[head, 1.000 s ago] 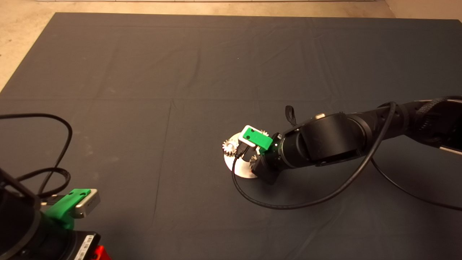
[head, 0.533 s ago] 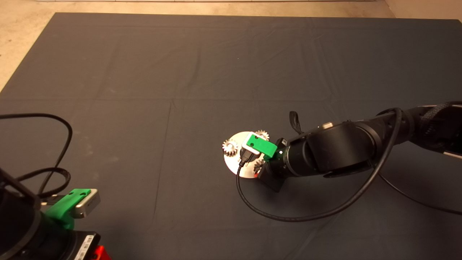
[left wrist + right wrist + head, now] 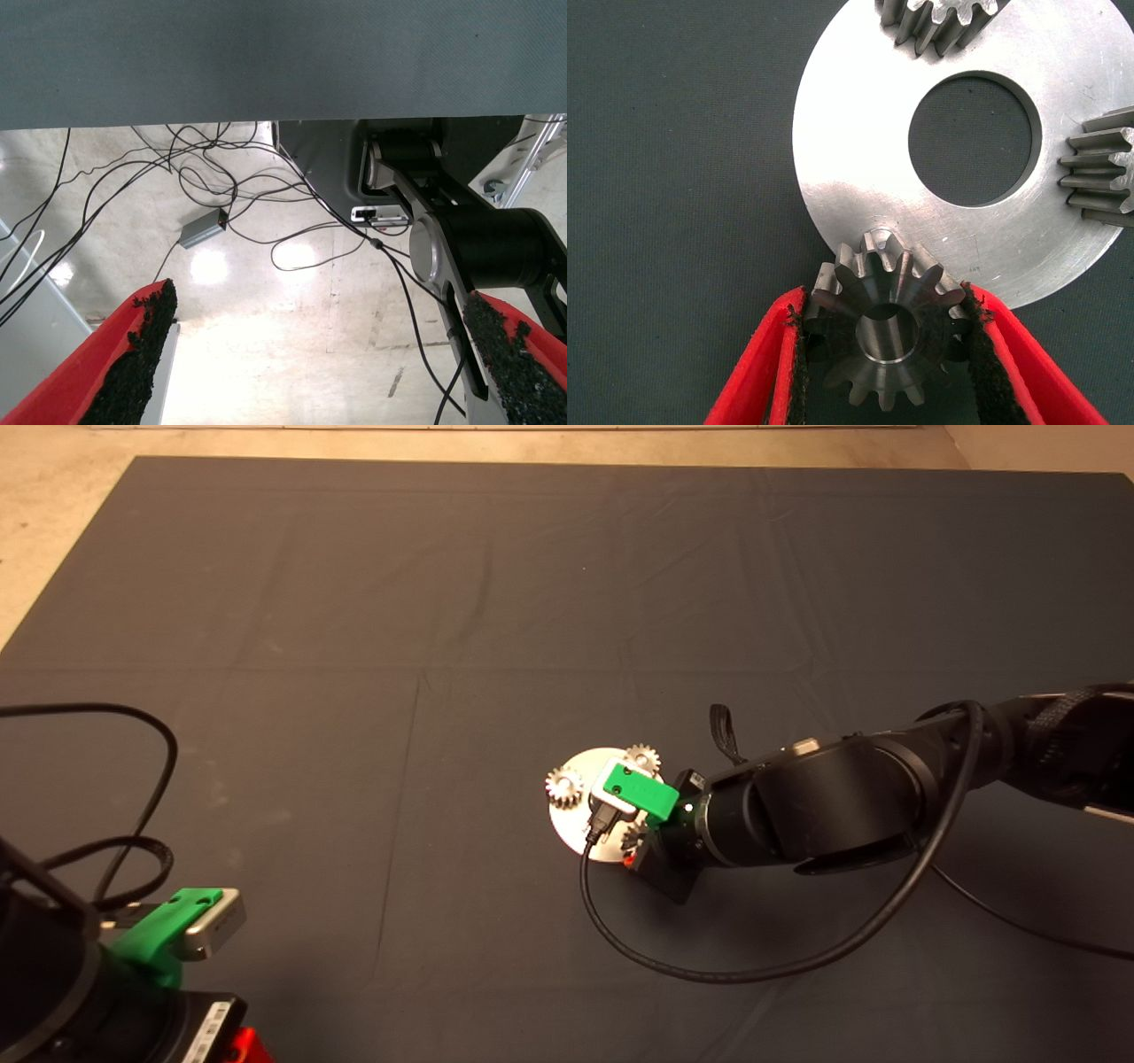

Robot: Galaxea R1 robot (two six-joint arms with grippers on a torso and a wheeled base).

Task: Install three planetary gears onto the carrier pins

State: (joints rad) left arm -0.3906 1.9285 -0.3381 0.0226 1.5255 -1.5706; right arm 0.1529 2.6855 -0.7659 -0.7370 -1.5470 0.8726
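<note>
1. The right pincer (image 3: 883, 341) is clamped on one of the planetary gears, the third gear (image 3: 883, 329), with a black pad pressed against the teeth on either side.
2. That gear sits at the rim of the round metal disc (image 3: 859, 168), its teeth overhanging the edge, and its own silver inner wall (image 3: 886, 336) shows inside its bore.
3. Two more gears are on the same disc: a second gear (image 3: 939, 19) and a first gear (image 3: 1103, 168), both at the rim and both cut off by the edge of the right wrist view, so their pins are hidden.
4. The disc's large centre hole (image 3: 970, 140) shows the dark mat through it.
5. From above, the right arm (image 3: 824, 802) reaches in from the right, and its green wrist block covers the middle of the disc (image 3: 567, 828); the gear by the far rim (image 3: 641, 759) and the gear at the left rim (image 3: 563, 784) stay visible.
6. The disc lies flat on the surface (image 3: 354, 646), right of its centre.
7. The left pincer (image 3: 328, 354) is parked at the lower left edge, its fingers spread wide apart and holding nothing, facing floor and loose cables (image 3: 221, 177).
</note>
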